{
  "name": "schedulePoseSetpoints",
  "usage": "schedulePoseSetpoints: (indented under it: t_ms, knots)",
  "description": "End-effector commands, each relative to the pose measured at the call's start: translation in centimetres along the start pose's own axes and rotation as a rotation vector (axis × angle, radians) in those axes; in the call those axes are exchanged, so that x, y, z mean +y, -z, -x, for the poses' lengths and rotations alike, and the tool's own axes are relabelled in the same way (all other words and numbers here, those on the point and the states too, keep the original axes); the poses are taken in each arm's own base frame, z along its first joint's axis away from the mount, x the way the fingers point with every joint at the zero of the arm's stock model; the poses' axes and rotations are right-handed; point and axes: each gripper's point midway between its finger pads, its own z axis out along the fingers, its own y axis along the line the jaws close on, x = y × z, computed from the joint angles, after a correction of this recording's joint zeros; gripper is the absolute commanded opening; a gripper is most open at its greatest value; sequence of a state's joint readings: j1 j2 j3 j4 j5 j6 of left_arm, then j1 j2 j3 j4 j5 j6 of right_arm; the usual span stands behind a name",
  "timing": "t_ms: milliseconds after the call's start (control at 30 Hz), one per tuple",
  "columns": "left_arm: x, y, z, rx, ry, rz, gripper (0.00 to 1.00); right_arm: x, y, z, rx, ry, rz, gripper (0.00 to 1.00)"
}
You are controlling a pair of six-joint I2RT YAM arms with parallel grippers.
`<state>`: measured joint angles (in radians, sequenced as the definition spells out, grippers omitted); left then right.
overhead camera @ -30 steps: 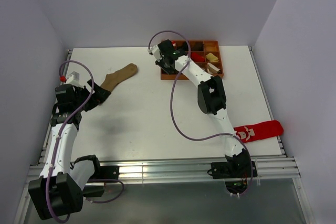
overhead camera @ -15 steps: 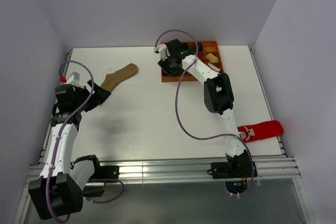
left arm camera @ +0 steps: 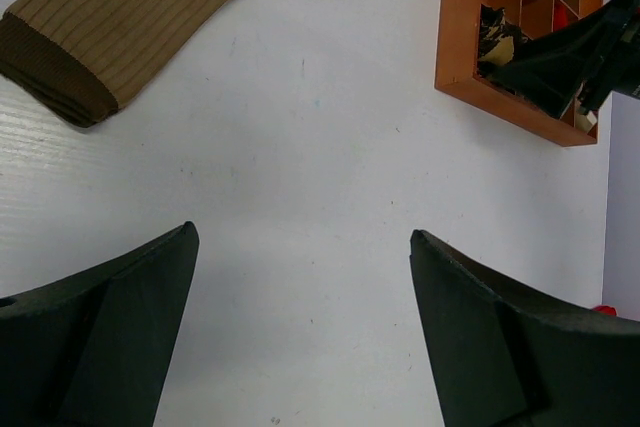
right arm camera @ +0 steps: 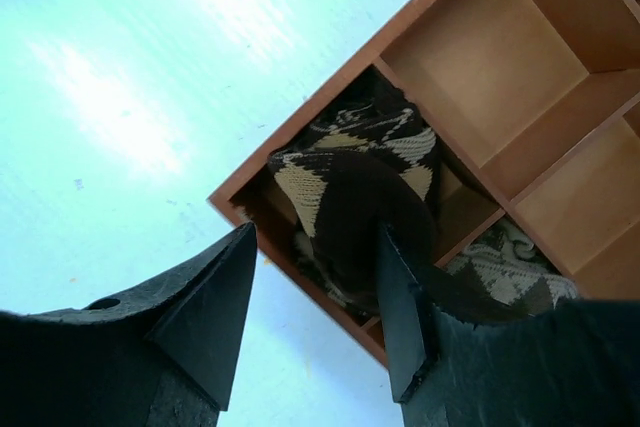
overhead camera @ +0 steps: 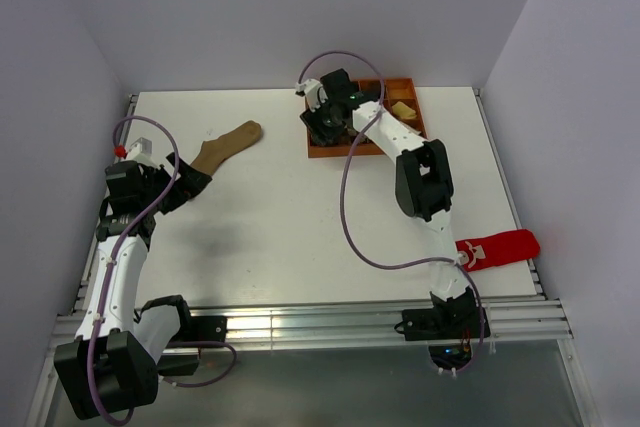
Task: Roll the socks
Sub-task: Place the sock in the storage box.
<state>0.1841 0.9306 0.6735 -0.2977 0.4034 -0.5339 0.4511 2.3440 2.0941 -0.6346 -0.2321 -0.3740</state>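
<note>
Argyle sock (right arm camera: pixel 345 202), soft rounded dark-brown bundle

The dark argyle sock (right arm camera: pixel 350 197) is deep brown with cream diamonds. The lighter argyle sock (right arm camera: pixel 505 257) is beige and brown. The tray (right arm camera: pixel 330 87) is orange-brown wood. The tan sock (left arm camera: pixel 150 17) is ribbed with a dark brown cuff. The red sock (overhead camera: pixel 500 245) carries white markings. The table (overhead camera: pixel 270 217) is plain white.

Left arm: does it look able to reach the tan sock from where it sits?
Probably yes. The tan sock lies flat on the table just ahead of the open left gripper, with nothing between them. The wooden tray sits off to one side, out of the way.
</note>
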Motion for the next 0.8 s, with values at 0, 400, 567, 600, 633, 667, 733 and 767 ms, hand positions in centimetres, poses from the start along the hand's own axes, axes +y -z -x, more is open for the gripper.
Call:
schedulePoseSetpoints:
  t_ms: [0,400,567,600,633,667,733,767]
  knots:
    - [-0.2,0.4,0.6,-0.031,-0.046,-0.014,0.92,0.1,4.2,3.5,-0.107,-0.024,0.018,0.57]
    - [-0.2,0.4,0.6,-0.033,-0.048,-0.015,0.92,-1.1,2.7,1.3,-0.077,-0.149,0.071,0.58]
    - [-0.3,0.4,0.6,-0.032,-0.050,-0.018,0.92,-0.8,0.8,-1.0,-0.033,-0.250,0.162,0.63]
    - [-0.2,0.3,0.5,-0.029,-0.051,-0.018,0.92,-0.7,0.6,-1.3,-0.020,-0.263,0.188,0.64]
    - [-0.3,0.4,0.5,-0.030,-0.050,-0.020,0.92,-0.6,1.2,-1.0,-0.011,-0.274,0.217,0.65]
    - [-0.3,0.4,0.5,-0.029,-0.051,-0.021,0.92,-0.3,0.2,-1.9,0.019,-0.287,0.245,0.66]
    - [-0.3,0.4,0.5,-0.028,-0.049,-0.021,0.92,-0.2,0.2,-1.8,0.033,-0.303,0.259,0.66]
    - [-0.3,0.4,0.5,-0.029,-0.051,-0.019,0.92,0.0,-0.2,-2.3,0.046,-0.320,0.268,0.67]
